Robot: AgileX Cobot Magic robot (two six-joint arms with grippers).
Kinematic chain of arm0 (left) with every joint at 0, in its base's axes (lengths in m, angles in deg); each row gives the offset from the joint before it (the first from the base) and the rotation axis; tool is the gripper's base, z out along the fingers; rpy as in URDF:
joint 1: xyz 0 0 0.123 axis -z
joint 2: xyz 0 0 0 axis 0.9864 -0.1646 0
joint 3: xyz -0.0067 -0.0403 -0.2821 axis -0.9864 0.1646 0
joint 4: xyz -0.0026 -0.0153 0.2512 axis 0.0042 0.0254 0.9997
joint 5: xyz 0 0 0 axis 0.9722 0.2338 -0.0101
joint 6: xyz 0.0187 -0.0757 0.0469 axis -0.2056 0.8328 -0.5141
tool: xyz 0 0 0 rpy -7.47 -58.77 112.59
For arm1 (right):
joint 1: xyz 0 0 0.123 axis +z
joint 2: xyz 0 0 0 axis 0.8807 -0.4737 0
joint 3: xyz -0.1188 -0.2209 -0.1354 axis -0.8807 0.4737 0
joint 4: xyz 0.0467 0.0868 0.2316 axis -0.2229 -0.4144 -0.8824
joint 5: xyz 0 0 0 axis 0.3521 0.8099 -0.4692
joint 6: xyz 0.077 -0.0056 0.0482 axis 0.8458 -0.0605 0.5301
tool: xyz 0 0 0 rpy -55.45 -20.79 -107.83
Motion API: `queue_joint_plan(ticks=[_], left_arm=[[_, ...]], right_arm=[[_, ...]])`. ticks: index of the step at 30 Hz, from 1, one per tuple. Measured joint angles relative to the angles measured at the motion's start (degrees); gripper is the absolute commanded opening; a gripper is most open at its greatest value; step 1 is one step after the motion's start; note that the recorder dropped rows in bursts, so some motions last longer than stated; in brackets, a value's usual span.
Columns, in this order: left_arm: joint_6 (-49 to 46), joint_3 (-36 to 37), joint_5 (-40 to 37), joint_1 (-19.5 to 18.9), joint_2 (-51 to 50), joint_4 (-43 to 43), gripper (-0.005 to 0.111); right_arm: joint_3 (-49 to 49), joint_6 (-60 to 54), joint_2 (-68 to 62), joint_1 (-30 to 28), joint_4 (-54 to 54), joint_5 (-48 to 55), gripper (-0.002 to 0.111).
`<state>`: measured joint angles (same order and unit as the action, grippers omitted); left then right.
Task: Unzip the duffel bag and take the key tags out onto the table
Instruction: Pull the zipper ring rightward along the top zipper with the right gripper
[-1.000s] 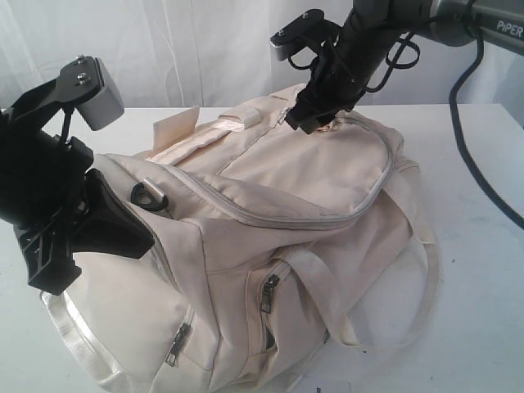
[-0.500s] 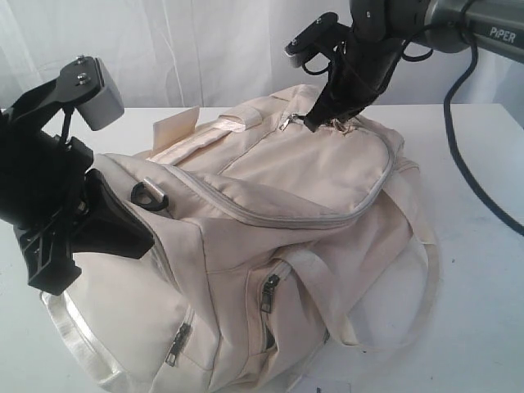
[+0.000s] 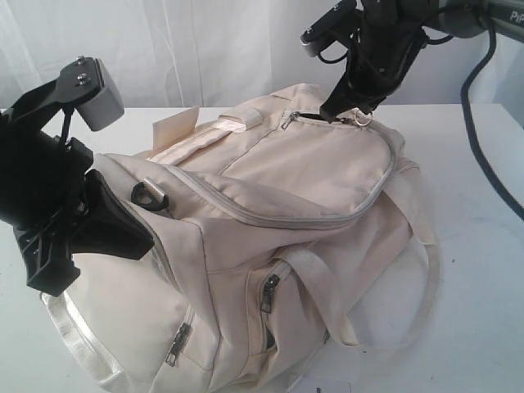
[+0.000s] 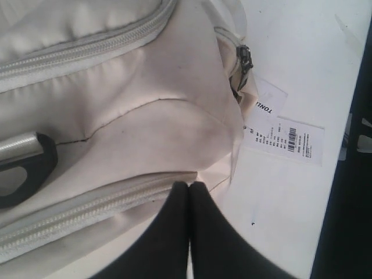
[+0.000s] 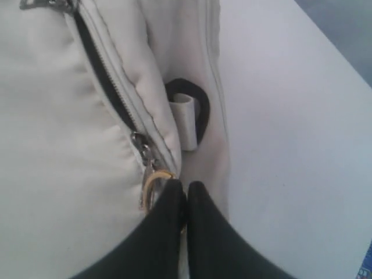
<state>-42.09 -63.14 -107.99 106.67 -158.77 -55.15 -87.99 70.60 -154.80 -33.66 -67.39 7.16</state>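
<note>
The cream duffel bag [image 3: 295,188] lies on the white table [image 3: 483,270]. At its far top end my right gripper [image 3: 348,110] is shut on the ring of a metal zipper pull [image 5: 152,183]. Behind that pull the top zipper shows a short dark gap [image 5: 102,75], and a second pull [image 3: 288,120] sits at the gap's other end. My left gripper [image 4: 189,187] is shut, its tips above the bag's fabric beside a closed zipper, near a black D-ring [image 4: 23,168]. The key tags are hidden.
Paper labels [image 4: 285,139] lie on the table beside the bag, near a side-pocket zipper pull [image 4: 244,58]. Webbing straps [image 3: 426,270] loop out to the bag's right. Another black D-ring [image 5: 200,110] sits by the right gripper. A white curtain hangs behind.
My right gripper has shut on the zipper pull and moved right and up with it, opening a short stretch of the top zipper. The left arm has not moved.
</note>
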Motion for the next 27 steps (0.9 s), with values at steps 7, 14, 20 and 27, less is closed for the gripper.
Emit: queue_joint_plan(ticks=[7,14,20,27], left_arm=[[0.0,0.0,0.0,0.0,0.0,0.0,0.0],[0.0,0.0,-0.1,0.0,0.0,0.0,0.0],[0.0,0.0,-0.2,0.0,0.0,0.0,0.0],[0.0,0.0,-0.2,0.0,0.0,-0.3,0.0]], right_arm=[[0.0,2.9,0.4,0.0,3.7,1.7,0.0],[0.0,4.7,2.2,0.0,5.5,4.8,0.0],[0.0,5.1,3.8,0.2,6.9,8.3,0.0],[0.0,5.3,4.1,0.3,7.4,9.6,0.0]])
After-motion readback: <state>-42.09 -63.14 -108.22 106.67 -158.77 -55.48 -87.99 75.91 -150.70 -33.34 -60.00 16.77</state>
